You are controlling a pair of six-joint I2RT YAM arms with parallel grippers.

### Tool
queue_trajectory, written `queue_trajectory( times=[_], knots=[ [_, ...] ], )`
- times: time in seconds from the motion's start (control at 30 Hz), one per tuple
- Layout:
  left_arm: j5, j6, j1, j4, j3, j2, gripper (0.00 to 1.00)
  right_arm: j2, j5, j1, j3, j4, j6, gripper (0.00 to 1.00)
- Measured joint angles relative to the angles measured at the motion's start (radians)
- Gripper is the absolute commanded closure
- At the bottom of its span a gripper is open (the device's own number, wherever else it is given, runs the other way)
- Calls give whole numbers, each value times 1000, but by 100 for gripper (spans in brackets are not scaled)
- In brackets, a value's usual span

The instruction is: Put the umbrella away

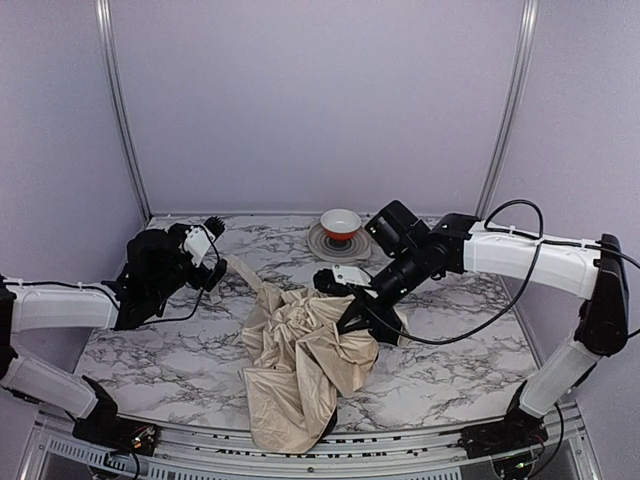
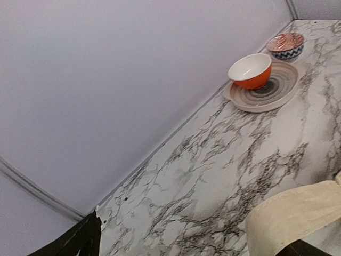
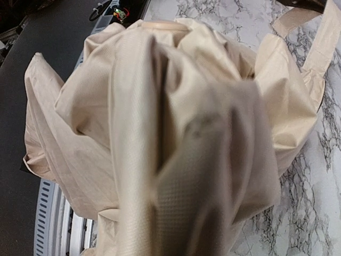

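Sprawling from the counter's (image 1: 160, 350) middle to its near edge lies the crumpled umbrella (image 1: 300, 370). The right arm's (image 1: 520, 255) jaws are almost closed, pinching its fabric. The left arm's (image 1: 60, 305) jaws gape wide and empty near the left edge. A bowl (image 1: 340, 221) stands at the back.

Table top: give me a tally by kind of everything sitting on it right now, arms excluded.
Umbrella: 1, the cream-beige umbrella, its fabric loose
Bowls: 2, an orange bowl on the plate and a patterned bowl beyond it, seen only in the left wrist view
Plate: 1, the grey ringed plate
Total: 4
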State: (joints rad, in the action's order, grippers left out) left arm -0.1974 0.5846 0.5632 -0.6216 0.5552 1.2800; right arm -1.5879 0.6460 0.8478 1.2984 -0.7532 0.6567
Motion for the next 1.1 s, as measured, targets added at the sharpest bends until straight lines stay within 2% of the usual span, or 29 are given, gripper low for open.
queue_trajectory(
  times=[0.17,0.3,0.5,0.63,0.73,0.8,0.9,0.93,1.1],
  knots=[
    [-174,-89,-180,7,187,224,1,40,48,0,-5,-22,43,100],
    [-279,-137,-304,9,292,347,1,160,90,2,-35,-18,69,100],
    [-329,-163,-346,27,312,402,1,262,122,3,-46,-3,77,100],
    [-201,-162,-301,34,198,289,7,229,109,3,-46,-3,73,100],
    [-9,-87,-138,51,38,58,5,161,100,3,-43,-4,70,100],
    [187,-48,5,56,-53,-118,4,109,87,3,-38,-10,68,100],
    [393,-45,103,72,-106,-281,3,14,69,3,5,-28,65,98],
    [423,-47,120,75,-110,-300,3,-28,67,3,43,-43,63,94],
    [510,-69,193,106,-142,-296,3,-241,60,3,268,-73,57,57]
  ],
)
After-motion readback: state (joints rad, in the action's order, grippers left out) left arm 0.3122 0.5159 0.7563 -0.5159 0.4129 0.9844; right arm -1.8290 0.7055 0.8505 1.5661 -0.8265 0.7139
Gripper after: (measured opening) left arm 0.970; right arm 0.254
